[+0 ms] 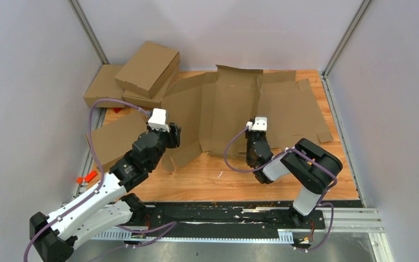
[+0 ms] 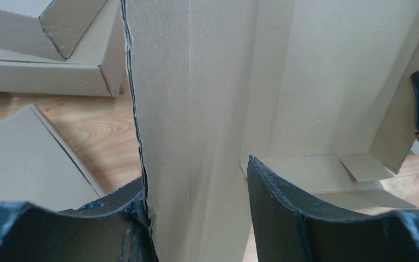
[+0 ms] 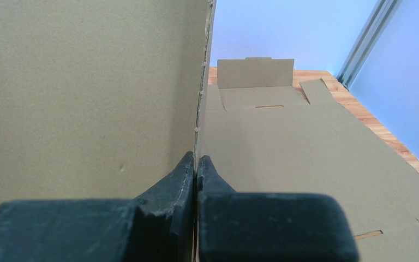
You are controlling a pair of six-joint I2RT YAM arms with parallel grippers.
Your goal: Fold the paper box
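The paper box (image 1: 234, 109) is a brown die-cut cardboard sheet in the middle of the wooden table, its centre panels raised and its right part (image 1: 294, 112) flat. My left gripper (image 1: 172, 136) is at its left flap. In the left wrist view the left gripper (image 2: 196, 174) is open, with the flap (image 2: 196, 109) between the wide-apart fingers and its cut edge against the left finger (image 2: 114, 218). My right gripper (image 1: 256, 134) is at the near edge of an upright panel. In the right wrist view the right gripper (image 3: 196, 159) is shut on the thin edge of that panel (image 3: 87, 82).
Folded brown boxes (image 1: 147, 68) are stacked at the back left, over another (image 1: 105, 84). A flat cardboard piece (image 1: 117, 139) lies beside the left arm. Small red items (image 1: 87, 177) lie at the table's left edge. Walls close in on both sides and at the back.
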